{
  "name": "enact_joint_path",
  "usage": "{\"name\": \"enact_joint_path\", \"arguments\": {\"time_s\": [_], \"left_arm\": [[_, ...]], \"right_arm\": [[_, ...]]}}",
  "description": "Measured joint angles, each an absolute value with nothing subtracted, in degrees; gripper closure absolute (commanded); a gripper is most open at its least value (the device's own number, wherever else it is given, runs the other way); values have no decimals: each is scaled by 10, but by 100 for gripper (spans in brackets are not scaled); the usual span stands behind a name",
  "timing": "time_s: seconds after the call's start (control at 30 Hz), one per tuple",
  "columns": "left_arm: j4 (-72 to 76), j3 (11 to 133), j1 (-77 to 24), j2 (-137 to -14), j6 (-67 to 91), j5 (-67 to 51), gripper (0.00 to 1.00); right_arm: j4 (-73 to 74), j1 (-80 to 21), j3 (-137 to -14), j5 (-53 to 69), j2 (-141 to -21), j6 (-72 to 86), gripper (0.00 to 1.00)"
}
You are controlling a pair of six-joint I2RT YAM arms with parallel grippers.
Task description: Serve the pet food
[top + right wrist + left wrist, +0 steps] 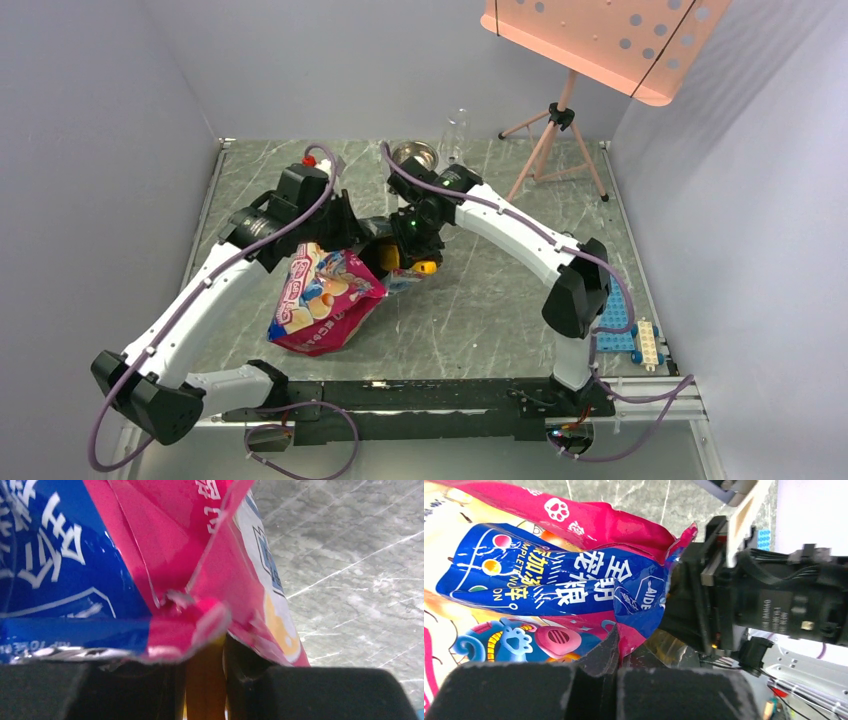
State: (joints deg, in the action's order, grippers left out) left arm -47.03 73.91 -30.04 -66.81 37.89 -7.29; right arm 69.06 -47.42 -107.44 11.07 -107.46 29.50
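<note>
The left hand (596, 685) is pinched shut on the top of the bag (325, 300), holding it up and open; the right hand (205, 680), partly closed, grips the yellow scoop (425, 266) at its mouth; the pet food is hidden, probably inside the bag.

A printed bag (324, 300) hangs tilted above the marbled table (480, 320), its upper edge at the left gripper (352, 235). Just right of the bag's top, the right gripper (392, 255) meets a yellow scoop (426, 266). Behind the bag stand a metal bowl (414, 155) and a clear bottle (455, 135); well to the bag's right lie toy bricks (630, 335)
</note>
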Motion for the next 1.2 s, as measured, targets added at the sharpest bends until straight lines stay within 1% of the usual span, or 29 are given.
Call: {"name": "enact_joint_path", "arguments": {"time_s": [0.17,0.27,0.37,0.53,0.67,0.87,1.1,1.2], "left_arm": [[-470,740,-302,-700,412,-103,100],[-479,748,-299,-715,423,-100,100],[-488,750,-295,-728,435,-92,100],[-505,750,-284,-730,437,-60,100],[-510,740,-274,-725,430,-37,100],[-530,729,-251,-718,419,-18,100],[-547,729,-221,-673,407,-14,100],[-556,729,-212,-650,398,-8,100]], "right_arm": [[655,-485,-1047,106,-1090,271,100],[639,-495,-1072,104,-1131,264,100],[590,-502,-1093,110,-1179,259,100],[478,-502,-1069,171,-1209,255,100],[385,-501,-1041,237,-1229,263,100],[249,-501,-1032,348,-1275,295,100],[97,-490,-972,460,-1268,346,100],[53,-489,-958,502,-1257,362,100]]}}
